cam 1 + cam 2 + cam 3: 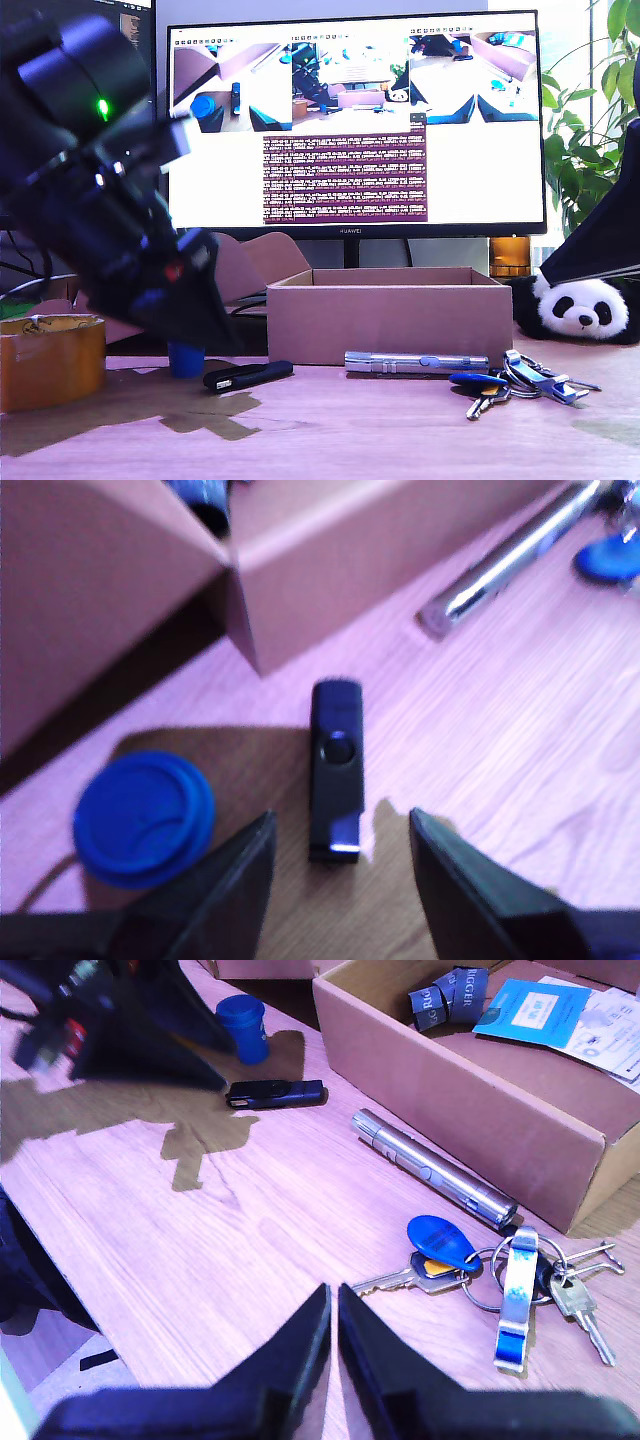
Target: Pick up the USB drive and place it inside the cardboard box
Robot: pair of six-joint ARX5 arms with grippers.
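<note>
So my first gripper (340, 855) hangs just above the USB drive (336, 770), jaws spread wide with the near end of the stick sitting between the two fingertips, not touching either one. Nothing is held yet.

That drive lies flat on the wooden table (400, 430), at the exterior view's left, just in front of the cardboard box (390, 318) and a bit clear of its near-left corner. Its long axis runs roughly along the front of the box in the exterior view, with the thicker black end toward that view's left and the slimmer end pointing right. From the first wrist view the stick points straight away from the gripper toward the box corner, with a round pivot button in the middle.

Blue cup (186, 360) stands just beside the drive, on its far left in the exterior view. Silver pen-like tube (415, 362) lies along the box front, to the right of the drive, and a bunch of keys (515, 378) with a blue fob sits further right.

My second gripper (333, 1335) hovers over the near table edge with its jaws pressed together, empty, well apart from the drive.
</note>
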